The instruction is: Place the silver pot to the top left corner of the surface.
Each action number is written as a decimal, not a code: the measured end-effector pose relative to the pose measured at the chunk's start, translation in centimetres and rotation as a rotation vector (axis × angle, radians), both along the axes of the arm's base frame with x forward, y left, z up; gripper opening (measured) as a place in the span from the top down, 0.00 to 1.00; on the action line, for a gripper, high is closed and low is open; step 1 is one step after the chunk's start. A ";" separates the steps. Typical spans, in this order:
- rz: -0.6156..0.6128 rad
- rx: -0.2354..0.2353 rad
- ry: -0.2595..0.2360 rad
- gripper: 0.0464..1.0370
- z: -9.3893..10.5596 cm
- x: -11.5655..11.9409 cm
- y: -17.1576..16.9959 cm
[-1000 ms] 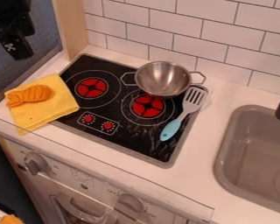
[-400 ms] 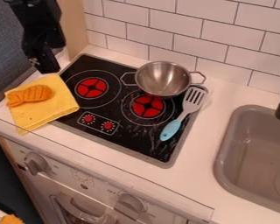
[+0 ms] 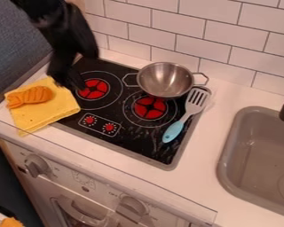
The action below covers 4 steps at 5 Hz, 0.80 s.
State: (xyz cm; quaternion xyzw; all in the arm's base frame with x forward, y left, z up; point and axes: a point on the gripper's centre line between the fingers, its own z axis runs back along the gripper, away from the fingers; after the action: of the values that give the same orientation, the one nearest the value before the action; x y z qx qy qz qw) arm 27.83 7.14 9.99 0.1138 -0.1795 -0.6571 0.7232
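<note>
My black gripper (image 3: 69,84) hangs over the left part of the stove top, close to the left burner and the cloth's upper edge. The silver pot (image 3: 164,80), a round metal bowl shape with a wire handle on each side, sits upright at the back right of the black stove top (image 3: 117,116). It stands behind the right burner, well to the right of my gripper and apart from it.
A spatula (image 3: 183,116) with a light blue handle lies just right of the pot. The yellow cloth (image 3: 46,113) with an orange toy (image 3: 29,96) on it overlaps the stove's left edge. The sink (image 3: 260,155) is at right, the tiled wall (image 3: 198,42) behind.
My gripper has come from the upper left, moving right and down over the left side of the stove. The pot, spatula and cloth have stayed put.
</note>
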 end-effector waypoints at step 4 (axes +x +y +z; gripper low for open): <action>-0.170 -0.022 -0.049 0.04 -5.2 5.1 -3.8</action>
State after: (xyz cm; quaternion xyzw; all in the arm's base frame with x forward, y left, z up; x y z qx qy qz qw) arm 32.97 3.35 4.75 0.1061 -0.2136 -0.7111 0.6614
